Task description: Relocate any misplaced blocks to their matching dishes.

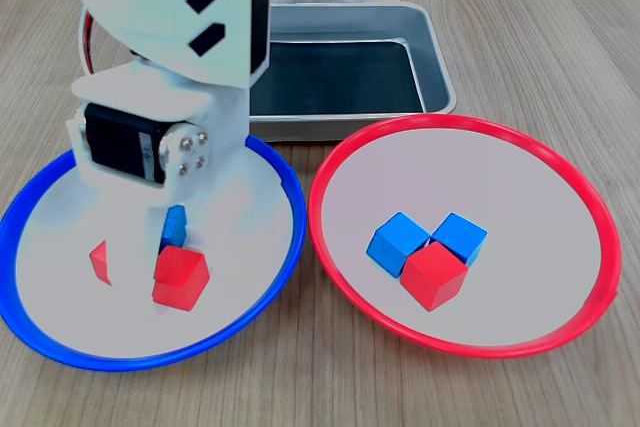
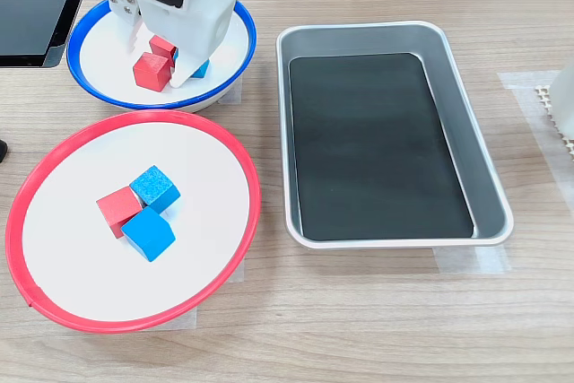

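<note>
Arm down over blue-rim plate, going for a misplaced red cube.
Worktop wood; red-rim plate right of frame holds two blue cubes plus one red. Tool sits among two red cubes and one blue at the first exterior view's left; jaw gap hidden, cannot tell. Best to straddle one red cube only, clear of the neighbours.

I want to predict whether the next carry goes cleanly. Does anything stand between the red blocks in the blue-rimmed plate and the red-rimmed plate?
Nothing visible does. The red blocks lie in the blue-rimmed plate, the red-rimmed plate stands directly beside it, and only both raised rims lie between. The hand hovers over the blocks.
</note>
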You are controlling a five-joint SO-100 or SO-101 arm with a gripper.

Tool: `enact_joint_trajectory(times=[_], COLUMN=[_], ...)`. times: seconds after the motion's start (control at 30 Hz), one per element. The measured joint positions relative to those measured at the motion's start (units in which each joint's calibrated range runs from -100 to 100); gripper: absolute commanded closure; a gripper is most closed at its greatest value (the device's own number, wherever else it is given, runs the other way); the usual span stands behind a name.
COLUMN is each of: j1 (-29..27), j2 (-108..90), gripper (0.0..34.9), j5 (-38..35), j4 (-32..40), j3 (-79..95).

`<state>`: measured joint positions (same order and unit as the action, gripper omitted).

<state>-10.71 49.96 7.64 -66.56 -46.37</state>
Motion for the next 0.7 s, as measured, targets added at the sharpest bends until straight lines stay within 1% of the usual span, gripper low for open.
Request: enact_joint_trajectory(times=[0.17,0.5,0.7], j1=[0.09,0.09,0.27], j2=[0.0,0.77,0.77], gripper=[22.3,22.0,25.0], j5=[0.0,0.0,0.0], j4=[0.0,1.39,1.55], j3=[-0.09,-0.09,-0.18])
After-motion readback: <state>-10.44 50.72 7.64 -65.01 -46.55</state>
